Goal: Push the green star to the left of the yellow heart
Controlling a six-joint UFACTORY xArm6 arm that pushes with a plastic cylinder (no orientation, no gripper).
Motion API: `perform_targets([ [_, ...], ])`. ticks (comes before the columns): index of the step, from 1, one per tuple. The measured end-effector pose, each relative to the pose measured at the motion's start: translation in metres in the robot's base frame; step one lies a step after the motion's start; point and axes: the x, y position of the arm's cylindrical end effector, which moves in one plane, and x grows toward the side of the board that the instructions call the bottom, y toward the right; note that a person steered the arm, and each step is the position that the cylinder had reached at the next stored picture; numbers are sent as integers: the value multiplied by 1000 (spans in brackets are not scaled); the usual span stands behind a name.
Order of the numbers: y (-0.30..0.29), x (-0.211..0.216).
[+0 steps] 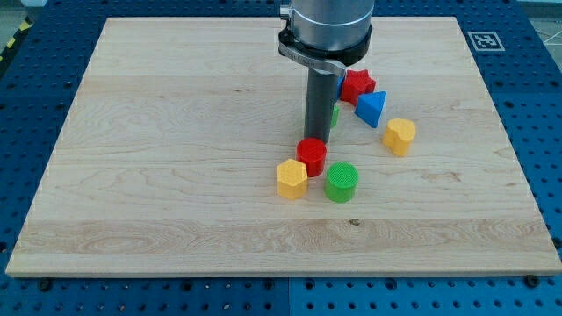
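My tip [316, 140] sits boxed in: red cylinder [311, 156] touching it on the view's bottom side, yellow hexagon block [291, 178] and green cylinder [342, 182] just below that, forming a tight cluster. To the view's right, the green star [335, 113] is mostly hidden behind my rod, with red star [357, 85] and blue triangle block [371, 108] close by. Yellow heart [399, 136] stands apart further right, open gap on its left side. The wooden board [158, 132] is free across the view's left.
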Motion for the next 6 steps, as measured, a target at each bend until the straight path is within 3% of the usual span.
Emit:
perform_targets([
  [2, -48, -36],
  [3, -27, -49],
  [6, 54, 25],
])
